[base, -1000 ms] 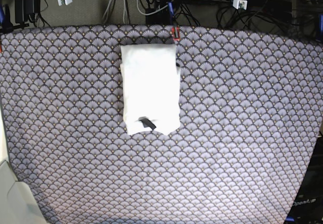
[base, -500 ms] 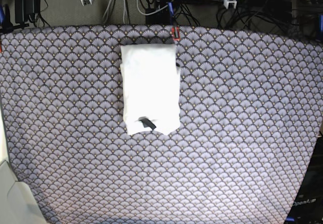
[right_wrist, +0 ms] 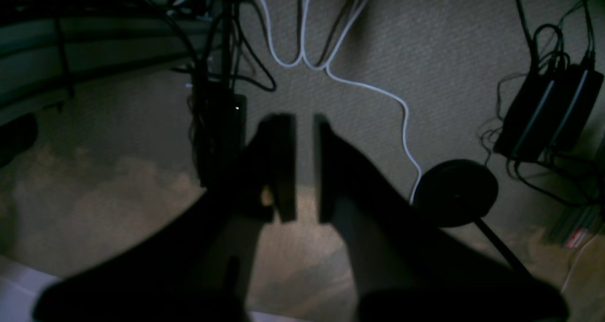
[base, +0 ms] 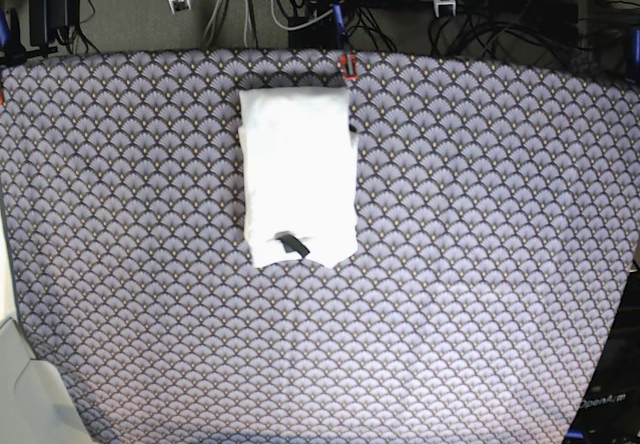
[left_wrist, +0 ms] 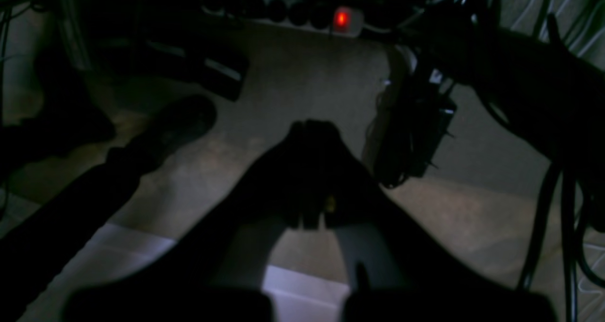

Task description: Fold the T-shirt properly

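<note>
Only one bit of lettering shows: faint pale writing on the dark frame (base: 607,402) at the bottom-right corner, reading roughly "OpenArm". Nothing else legible.

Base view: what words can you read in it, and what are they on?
"OpenArm": faint, on the dark part at the lower right corner.
T-shirt: only plain white shows, no words; its small dark tag is too small to read.

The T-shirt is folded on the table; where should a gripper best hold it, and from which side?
Probably the T-shirt is best pinched at its lower edge, coming from above: the layers there lie loose and uneven, while the long sides lie flat on the table.
</note>
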Action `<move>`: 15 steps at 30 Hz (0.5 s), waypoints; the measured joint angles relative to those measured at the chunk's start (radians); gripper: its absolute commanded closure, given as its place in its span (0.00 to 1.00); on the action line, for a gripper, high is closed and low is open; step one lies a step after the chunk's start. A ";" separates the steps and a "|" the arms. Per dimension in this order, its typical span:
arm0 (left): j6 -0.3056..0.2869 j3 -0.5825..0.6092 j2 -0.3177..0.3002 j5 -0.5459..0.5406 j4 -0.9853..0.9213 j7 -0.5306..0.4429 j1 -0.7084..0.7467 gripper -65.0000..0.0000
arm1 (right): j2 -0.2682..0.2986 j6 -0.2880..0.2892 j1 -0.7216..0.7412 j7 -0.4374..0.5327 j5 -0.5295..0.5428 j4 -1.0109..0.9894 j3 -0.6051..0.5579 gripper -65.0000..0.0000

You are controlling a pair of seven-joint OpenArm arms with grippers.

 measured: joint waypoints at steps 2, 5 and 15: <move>0.000 0.000 -0.009 0.000 0.002 0.000 -0.005 0.99 | -0.001 0.000 0.002 0.000 0.000 0.000 0.000 0.91; 0.003 0.000 -0.022 0.000 0.002 0.007 -0.016 0.99 | -0.003 0.000 0.003 -0.003 0.001 0.000 0.002 0.91; 0.003 -0.002 -0.023 0.101 0.003 -0.003 -0.017 0.99 | -0.039 -0.009 0.003 -0.003 0.001 0.000 0.002 0.91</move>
